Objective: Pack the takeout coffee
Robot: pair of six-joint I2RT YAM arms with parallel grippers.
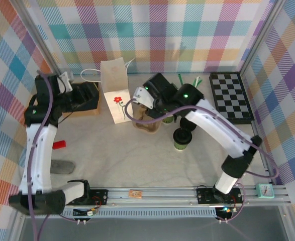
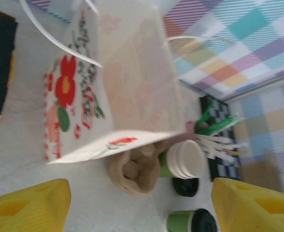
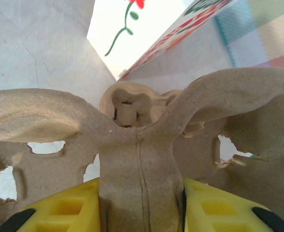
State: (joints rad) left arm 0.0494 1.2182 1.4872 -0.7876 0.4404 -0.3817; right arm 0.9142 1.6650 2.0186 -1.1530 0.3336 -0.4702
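Observation:
The takeout coffee (image 1: 182,138) is a green cup with a black lid; it stands on the table right of a brown cardboard cup carrier (image 1: 147,124). In the left wrist view the takeout coffee (image 2: 191,222) shows low down, between the yellow fingers. My right gripper (image 3: 142,210) is shut on the middle post of the carrier (image 3: 142,145), beside the white flowered paper bag (image 1: 114,93). My left gripper (image 2: 139,212) is open with nothing in it, left of the bag (image 2: 127,82) and facing it.
A stack of lidless white-and-green cups (image 2: 186,159) and a loose black lid (image 2: 185,186) lie behind the coffee. A chessboard (image 1: 230,96) sits at the back right, a black box (image 1: 83,98) at the back left, and a red piece (image 1: 59,144) on the left.

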